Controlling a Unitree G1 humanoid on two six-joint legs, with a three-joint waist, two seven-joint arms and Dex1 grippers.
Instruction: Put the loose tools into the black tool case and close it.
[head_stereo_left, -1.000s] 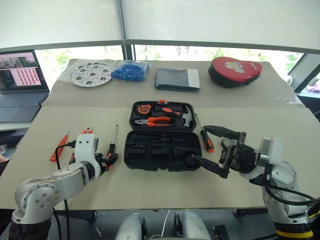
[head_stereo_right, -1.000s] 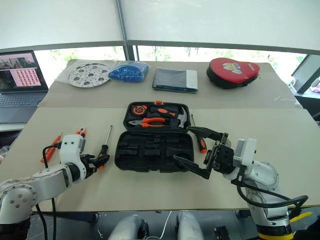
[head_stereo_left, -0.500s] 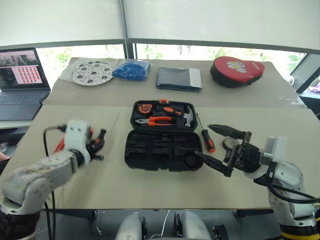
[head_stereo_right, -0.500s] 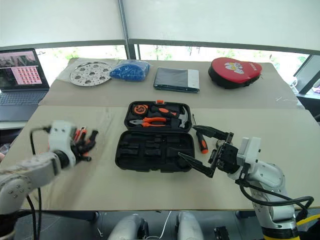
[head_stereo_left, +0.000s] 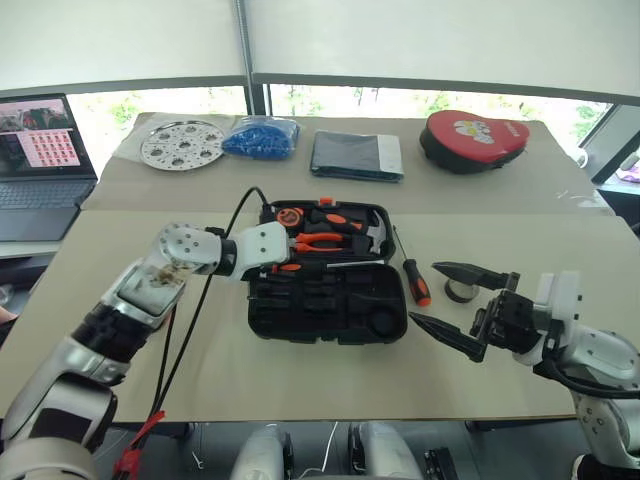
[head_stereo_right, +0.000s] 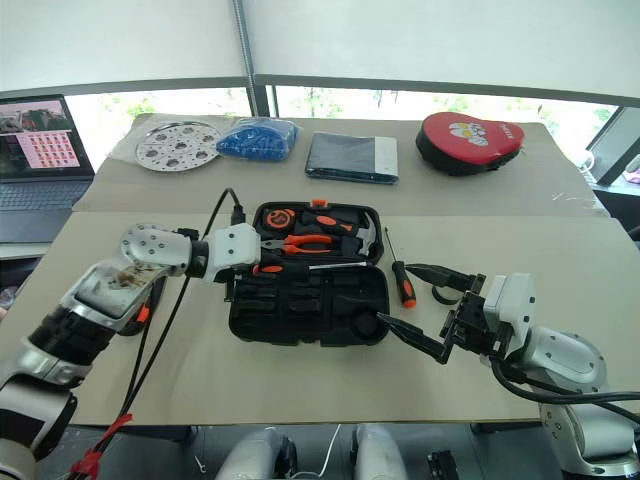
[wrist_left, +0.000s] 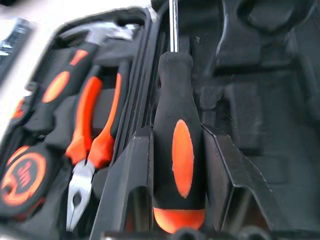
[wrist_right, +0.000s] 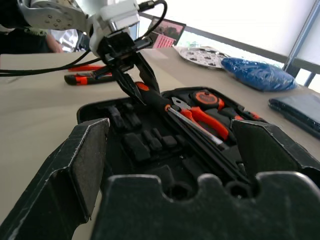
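My left arm reaches across the worktop (head_stereo_left: 120, 225) so that my left end effector (head_stereo_left: 292, 262) hangs over the hinge line of the open black tool case (head_stereo_left: 330, 300), pinching a screwdriver (wrist_left: 178, 150) by its orange-black handle, shaft lying level over the case. My right end effector (head_stereo_left: 462, 305) hovers near the case's right end, fingers spread wide and holding nothing. A second screwdriver (head_stereo_left: 410, 272) lies just right of the case; the tape roll (head_stereo_left: 460, 291) shows partly behind my right fingers.

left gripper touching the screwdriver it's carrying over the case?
Touching. The left wrist view shows the screwdriver's orange-black handle clamped between the left gripper's two fingers, no gap either side, over the black tool case.
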